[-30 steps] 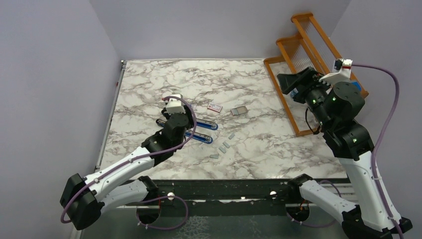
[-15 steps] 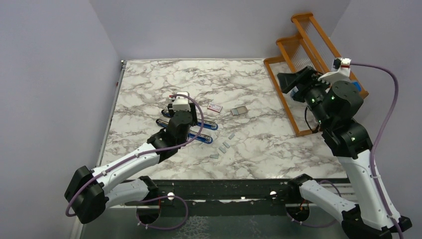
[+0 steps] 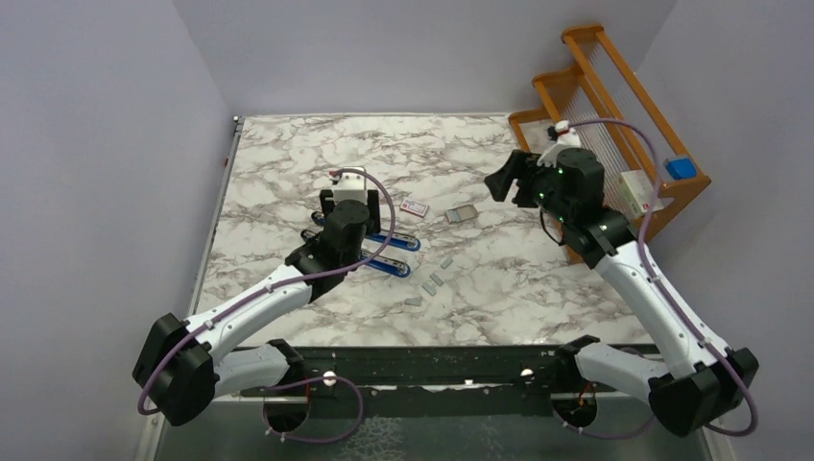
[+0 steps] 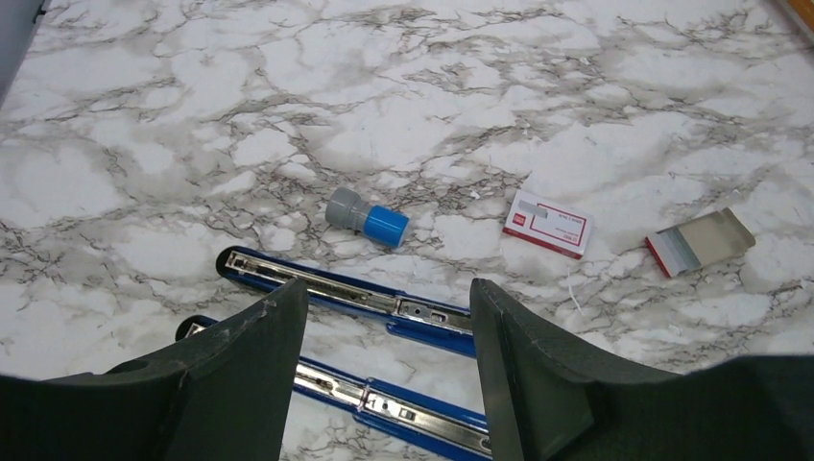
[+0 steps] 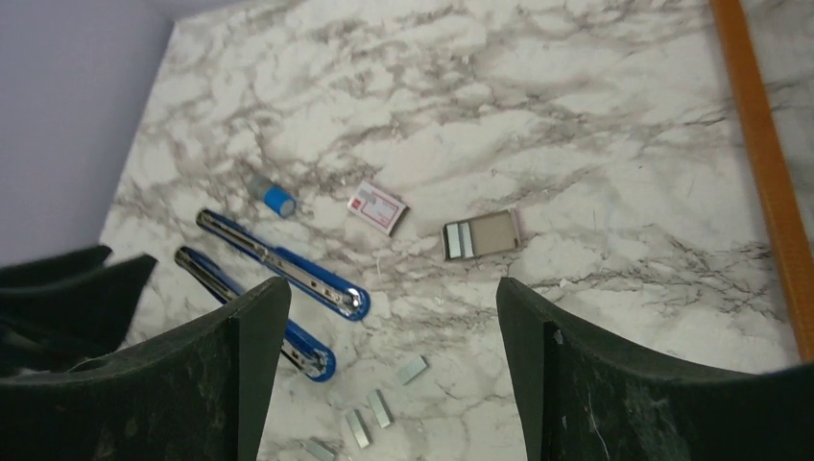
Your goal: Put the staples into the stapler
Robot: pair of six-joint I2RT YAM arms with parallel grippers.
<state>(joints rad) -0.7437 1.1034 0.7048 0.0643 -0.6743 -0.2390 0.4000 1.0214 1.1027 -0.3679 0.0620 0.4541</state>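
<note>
Left gripper (image 4: 386,288): fingers spread with nothing between them; it hangs well above the stapler and looks across it.
Right gripper (image 5: 389,288): fingers wide apart and empty; it is raised in the air well off the stapler's right end and tilted down toward it.
Stapler (image 4: 336,286): blue, opened out, with two long arms lying side by side and flat, their metal channels facing up; no strip shows in either channel.
Staples (image 5: 380,408): a few short silvery strips lie loose and flat just past the stapler's right end, on its near side, apart from one another.
Staple box (image 4: 547,223): small and white with a red label, lying flat just beyond the stapler's right end.
Box tray (image 4: 701,242): open and grey with a red edge, lying farther right of the stapler than the box; silvery strips sit in one end.
Blue-capped cylinder (image 4: 368,217): on its side, just beyond the stapler's far arm.
Wooden rack (image 3: 614,106): well to the right of the stapler, at the table's edge.
Marble table (image 3: 288,154): the stapler lies left of its middle.
</note>
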